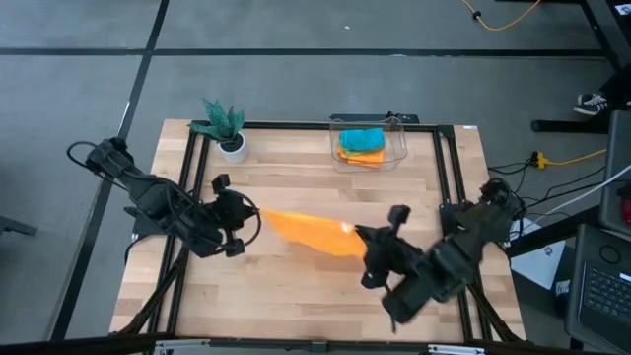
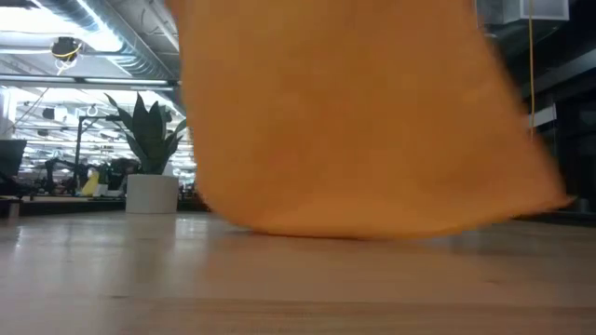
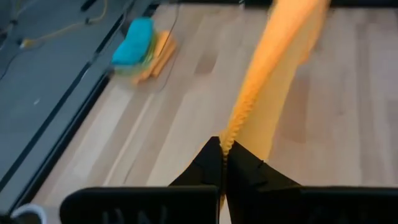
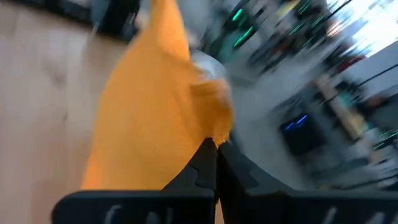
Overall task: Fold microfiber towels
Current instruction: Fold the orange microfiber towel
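Left fingers [image 3: 249,171] pinched tight on one edge of an orange towel [image 1: 308,231], no gap between the tips. Left gripper [image 1: 252,219] over the table's left-middle, holding that end up off the wood. In the left wrist view, cloth [image 3: 273,81] rising away from the tips as a narrow bunched band, then widening.

Right fingers [image 4: 205,165] likewise closed on the opposite edge, cloth [image 4: 155,106] fanning out from the tips. Right gripper [image 1: 363,237] near the table's centre-right, its arm reaching in from the right edge.

Towel stretched between the two grippers, slanting from the left one down the picture toward the right one in the high view. From the low view, orange cloth [image 2: 354,112] hanging like a curtain across most of the frame, its lower edge sagging close to the table [image 2: 279,288]; cannot tell whether touching or just clear.

Further out: clear bin [image 1: 398,148] at the far edge, right of centre, holding folded towels, a teal one [image 1: 360,139] on top, a green layer and an orange one [image 1: 367,158] showing beneath. Same stack [image 3: 140,50] visible from the left wrist. Plant [image 1: 221,122] in a white pot at the far-left corner, well apart from the grippers; also seen in the low view [image 2: 149,140] to the left of the hanging cloth.
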